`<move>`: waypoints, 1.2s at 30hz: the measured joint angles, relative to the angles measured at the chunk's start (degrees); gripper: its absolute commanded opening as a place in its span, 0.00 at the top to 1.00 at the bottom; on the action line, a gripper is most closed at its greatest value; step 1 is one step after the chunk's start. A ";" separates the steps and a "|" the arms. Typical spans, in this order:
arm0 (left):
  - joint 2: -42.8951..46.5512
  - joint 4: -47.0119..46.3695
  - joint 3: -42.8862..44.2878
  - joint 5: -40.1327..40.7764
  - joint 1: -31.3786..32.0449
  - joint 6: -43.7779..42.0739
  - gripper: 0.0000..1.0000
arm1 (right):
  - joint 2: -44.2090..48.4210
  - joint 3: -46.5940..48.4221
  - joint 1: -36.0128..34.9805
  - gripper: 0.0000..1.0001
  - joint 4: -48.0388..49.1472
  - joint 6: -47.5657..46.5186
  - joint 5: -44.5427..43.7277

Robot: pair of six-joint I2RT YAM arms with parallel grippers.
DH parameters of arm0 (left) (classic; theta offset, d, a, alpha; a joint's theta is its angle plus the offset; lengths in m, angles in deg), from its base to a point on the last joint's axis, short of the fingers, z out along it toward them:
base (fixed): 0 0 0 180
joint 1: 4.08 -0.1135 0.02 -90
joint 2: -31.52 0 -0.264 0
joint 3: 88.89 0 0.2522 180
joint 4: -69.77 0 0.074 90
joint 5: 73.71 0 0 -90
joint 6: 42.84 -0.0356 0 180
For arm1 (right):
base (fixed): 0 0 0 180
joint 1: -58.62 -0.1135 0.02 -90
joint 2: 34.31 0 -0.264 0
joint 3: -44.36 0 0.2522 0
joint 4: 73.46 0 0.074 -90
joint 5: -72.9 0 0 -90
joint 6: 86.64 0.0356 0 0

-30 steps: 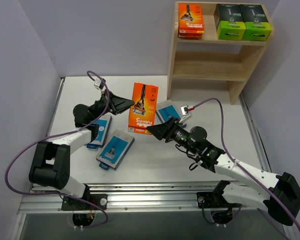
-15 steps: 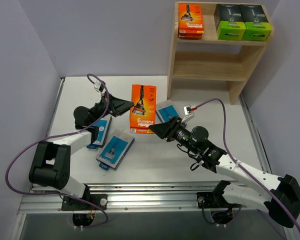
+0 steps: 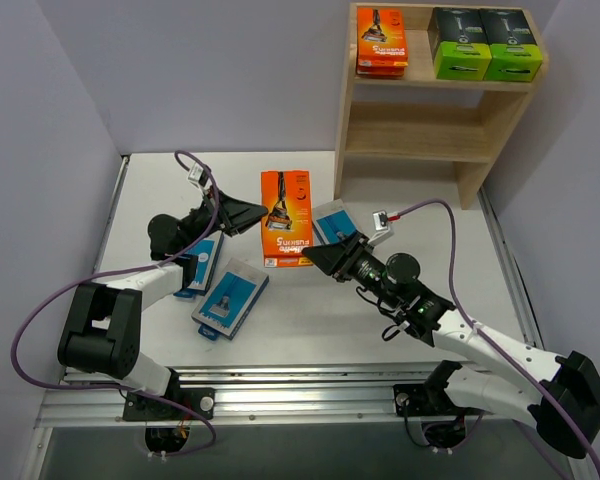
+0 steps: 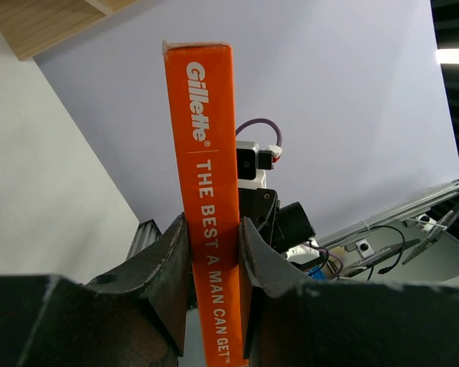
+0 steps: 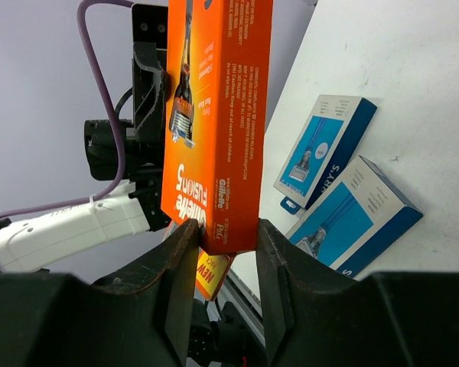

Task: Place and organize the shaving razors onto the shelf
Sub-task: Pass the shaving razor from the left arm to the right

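My left claw [image 4: 213, 229] is clamped on the orange Gillette Fusion5 pack [image 3: 287, 215], holding it upright mid-frame. That lets my right claw [image 5: 223, 229], pinched on its lower corner, take it toward the wooden shelf [image 3: 420, 152] at upper right.
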 measured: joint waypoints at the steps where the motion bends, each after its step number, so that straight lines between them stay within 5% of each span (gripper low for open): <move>1: -0.04 -0.02 -0.07 -0.13 0.00 -0.11 0.98 | 0.07 -0.24 0.15 0.85 0.20 0.17 0.00; 8: -2.12 -0.07 -0.22 -1.97 0.02 -0.31 0.91 | 1.16 -2.73 1.29 1.00 2.19 2.03 -0.96; 17: -4.59 -0.02 -0.22 -4.24 0.09 -0.33 0.65 | 1.95 -5.20 2.45 1.00 3.87 4.72 -1.97; 26: -5.64 0.04 -0.70 -5.79 -0.04 -1.81 0.50 | 4.28 -9.92 3.54 1.00 8.81 10.51 -4.35; 36: -6.12 0.04 -1.11 -5.92 -0.44 -4.02 0.14 | 5.29 -13.51 3.74 1.00 9.86 14.56 -6.40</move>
